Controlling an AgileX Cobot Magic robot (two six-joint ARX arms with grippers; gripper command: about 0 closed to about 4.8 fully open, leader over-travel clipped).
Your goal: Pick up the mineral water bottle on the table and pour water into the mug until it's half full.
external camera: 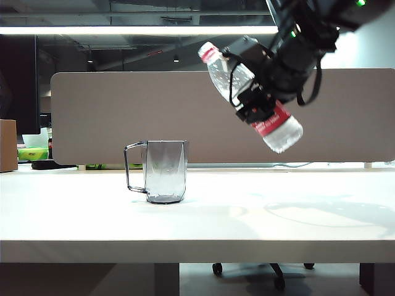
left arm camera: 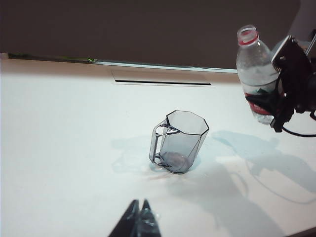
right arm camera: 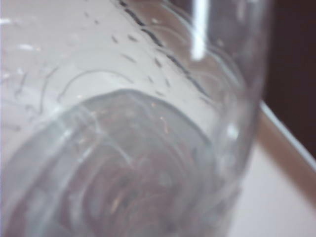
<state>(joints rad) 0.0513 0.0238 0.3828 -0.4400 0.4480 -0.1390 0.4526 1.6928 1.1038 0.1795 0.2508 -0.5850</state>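
Exterior view first: your right gripper (external camera: 256, 92) is clamped around the mineral water bottle (external camera: 250, 95), gripping it about mid-body, just above the red-and-white label. You have the bottle in the air, well above the table (external camera: 247, 222), tilted so the open neck with its red ring points up and to the left of that view while the base hangs lower on the right. The mug (external camera: 165, 171) stands upright on the table, below and to the left of the bottle, handle turned to the left, well apart from the bottle's mouth.

From the left wrist view you see the same grip from the side: the black fingers (left arm camera: 289, 91) wrap the bottle (left arm camera: 256, 69) across its label, and the bottle looks close to upright from this angle, with no cap on the neck. The mug (left arm camera: 180, 140) sits nearer the middle of the table (left arm camera: 59, 128), clear of the bottle. Your left gripper (left arm camera: 138, 222) shows only as two dark fingertips pressed together, holding nothing, raised well above the table, well short of the mug.

Your right wrist view is filled by the bottle's clear ribbed wall (right arm camera: 123, 123), blurred and very close, with water (right arm camera: 118, 187) visible inside; the gripper itself is hidden there.
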